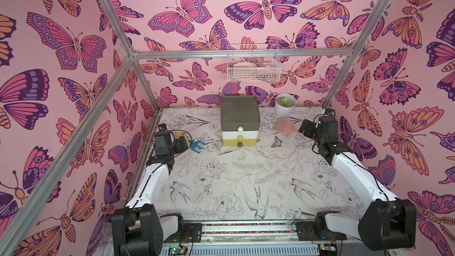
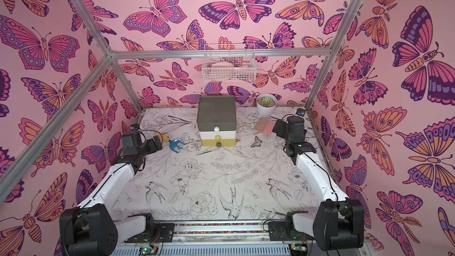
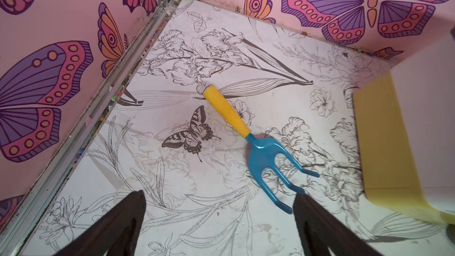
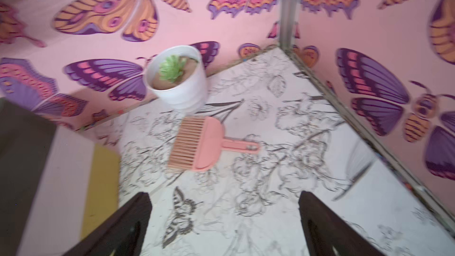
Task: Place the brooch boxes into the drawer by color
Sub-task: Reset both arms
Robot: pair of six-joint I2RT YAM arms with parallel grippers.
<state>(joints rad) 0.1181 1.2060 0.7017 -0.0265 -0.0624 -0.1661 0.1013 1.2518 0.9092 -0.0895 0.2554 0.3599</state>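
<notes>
Drawers shut, jaws spread: the three-tier drawer (image 1: 240, 121) stands closed at upper centre of both top views, green over white over yellow, on the flower-printed counter (image 1: 246, 181). At centre left the left jaws hang released and empty, just short of a blue-and-yellow fork (image 3: 246, 139). At centre right the right jaws, equally released, sit near a pink brush (image 4: 197, 144). No brooch boxes show in any view. Presumably they lie inside, so the sorting looks finished, and the sound move is to stay clear of the ball knobs (image 1: 240, 129). Drawer contents are hidden, so the colour match cannot be checked. The right wrist view is blurred, and what lies in the wire basket (image 1: 253, 64) is hard to make out.
</notes>
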